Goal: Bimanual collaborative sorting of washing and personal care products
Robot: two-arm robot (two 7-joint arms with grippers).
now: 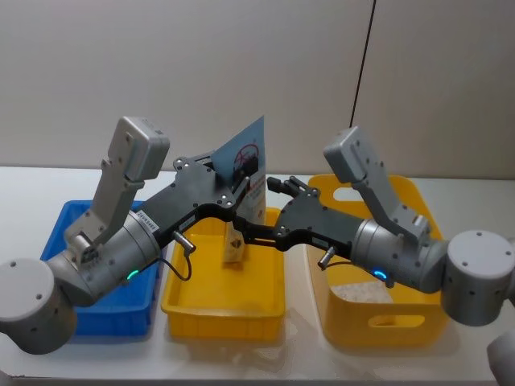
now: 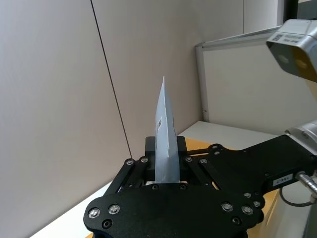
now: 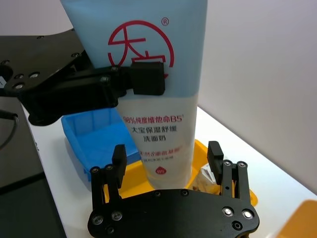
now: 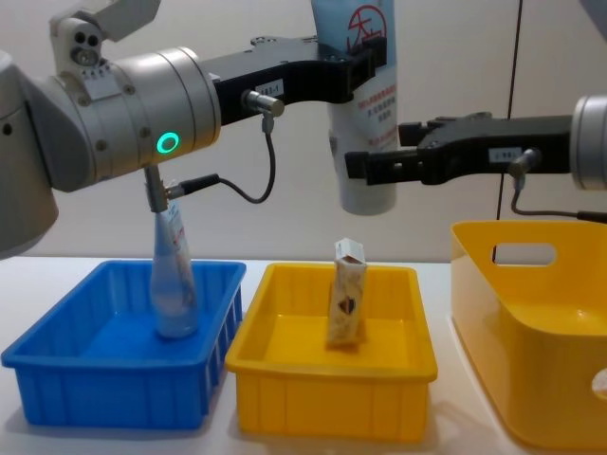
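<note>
Your left gripper (image 4: 365, 59) clamps the squeeze tube (image 4: 365, 142) aloft for handover; right gripper (image 3: 168, 156) spread wide around its cap end, not gripping

Squeeze tube (image 3: 148, 99): pale blue upper half, white lower half, red circular logo at 12 o'clock on its face, red text lines below.
Second tube (image 4: 174, 275): pale blue-white, translucent look.
Carton (image 4: 346, 292): cream with a dark brown mark.
Crates: blue crate (image 4: 114, 393); yellow crate (image 4: 332, 412); deeper yellow bin (image 4: 531, 313).
Left gripper (image 3: 143, 82) and right gripper (image 3: 168, 158): matte black plates, silver screws.
Arms: grey, green and blue ring lights.
</note>
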